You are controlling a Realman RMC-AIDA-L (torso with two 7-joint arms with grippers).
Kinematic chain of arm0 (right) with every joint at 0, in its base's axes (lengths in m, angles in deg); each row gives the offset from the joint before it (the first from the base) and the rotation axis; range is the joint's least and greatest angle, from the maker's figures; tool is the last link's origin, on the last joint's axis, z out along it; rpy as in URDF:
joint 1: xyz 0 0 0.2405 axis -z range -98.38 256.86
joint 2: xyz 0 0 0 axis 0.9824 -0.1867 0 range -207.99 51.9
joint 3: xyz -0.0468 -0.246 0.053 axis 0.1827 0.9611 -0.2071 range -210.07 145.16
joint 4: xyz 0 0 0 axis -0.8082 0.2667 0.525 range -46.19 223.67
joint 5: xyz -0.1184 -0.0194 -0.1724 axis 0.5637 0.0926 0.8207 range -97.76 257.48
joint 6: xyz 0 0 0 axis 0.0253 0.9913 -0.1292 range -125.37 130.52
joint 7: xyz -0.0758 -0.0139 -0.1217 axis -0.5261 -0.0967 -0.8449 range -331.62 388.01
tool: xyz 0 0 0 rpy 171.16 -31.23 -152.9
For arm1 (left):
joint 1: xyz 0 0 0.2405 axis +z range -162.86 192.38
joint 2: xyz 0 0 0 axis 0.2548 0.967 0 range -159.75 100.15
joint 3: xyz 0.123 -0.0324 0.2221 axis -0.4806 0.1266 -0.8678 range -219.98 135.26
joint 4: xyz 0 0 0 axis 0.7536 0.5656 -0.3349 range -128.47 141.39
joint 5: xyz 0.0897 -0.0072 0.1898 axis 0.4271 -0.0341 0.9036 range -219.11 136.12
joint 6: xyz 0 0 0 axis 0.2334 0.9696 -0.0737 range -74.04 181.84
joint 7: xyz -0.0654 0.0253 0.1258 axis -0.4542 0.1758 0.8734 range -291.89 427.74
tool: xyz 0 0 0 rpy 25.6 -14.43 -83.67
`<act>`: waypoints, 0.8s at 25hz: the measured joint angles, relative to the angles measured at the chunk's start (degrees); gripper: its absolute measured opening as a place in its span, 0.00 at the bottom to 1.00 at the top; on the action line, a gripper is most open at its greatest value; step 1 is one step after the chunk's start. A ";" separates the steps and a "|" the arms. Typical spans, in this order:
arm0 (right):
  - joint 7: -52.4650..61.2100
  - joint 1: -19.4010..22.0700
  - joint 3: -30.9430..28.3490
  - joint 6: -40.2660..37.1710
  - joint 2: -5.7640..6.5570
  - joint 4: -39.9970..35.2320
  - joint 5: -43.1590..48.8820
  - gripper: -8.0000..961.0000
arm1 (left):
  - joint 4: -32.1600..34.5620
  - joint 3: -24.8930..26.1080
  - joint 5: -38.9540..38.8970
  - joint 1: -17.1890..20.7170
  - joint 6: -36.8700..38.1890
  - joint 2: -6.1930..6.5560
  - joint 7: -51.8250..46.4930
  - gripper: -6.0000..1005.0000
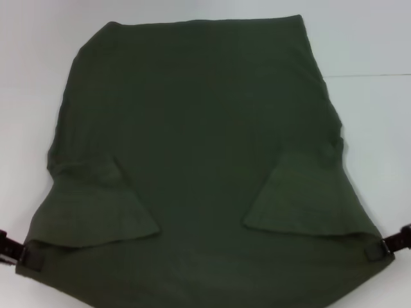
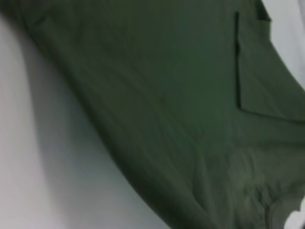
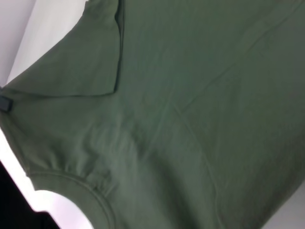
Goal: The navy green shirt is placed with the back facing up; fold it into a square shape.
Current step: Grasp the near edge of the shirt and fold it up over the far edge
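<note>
The navy green shirt (image 1: 199,122) lies spread on the white table, plain side up, with both short sleeves (image 1: 96,215) (image 1: 302,199) folded inward over the body. My left gripper (image 1: 22,253) is shut on the shirt's near left shoulder corner. My right gripper (image 1: 382,248) is shut on the near right shoulder corner. Both hold the near edge stretched between them. The left wrist view shows the plain cloth (image 2: 167,109) and the collar's edge (image 2: 281,212). The right wrist view shows the cloth (image 3: 190,105) and the neck opening's rim (image 3: 90,191). No lettering shows.
The white table (image 1: 372,45) shows around the shirt at the far left, far right and beyond the hem. A faint seam line (image 1: 372,76) crosses the table at the right.
</note>
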State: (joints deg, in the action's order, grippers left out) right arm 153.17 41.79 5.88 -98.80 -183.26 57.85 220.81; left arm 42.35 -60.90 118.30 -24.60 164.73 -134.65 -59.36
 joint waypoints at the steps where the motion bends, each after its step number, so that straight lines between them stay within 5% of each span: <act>1: -0.49 0.51 -0.42 -0.74 0.07 -0.20 0.00 0.09 | 0.11 0.07 0.01 0.08 1.24 0.09 0.47 0.05; 12: -2.67 1.09 -8.04 -1.87 0.80 -0.41 0.04 0.10 | 0.42 2.52 -1.80 -0.94 4.11 0.68 0.61 0.05; 20: 1.15 -4.15 -14.60 6.96 1.13 -0.34 -0.90 0.11 | -0.45 3.80 -8.26 -6.28 -7.75 1.73 -7.05 0.05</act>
State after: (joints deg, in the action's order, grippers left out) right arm 154.33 37.64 -8.72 -91.84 -182.13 57.50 219.91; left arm 41.90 -57.10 110.04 -30.87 156.97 -132.92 -66.41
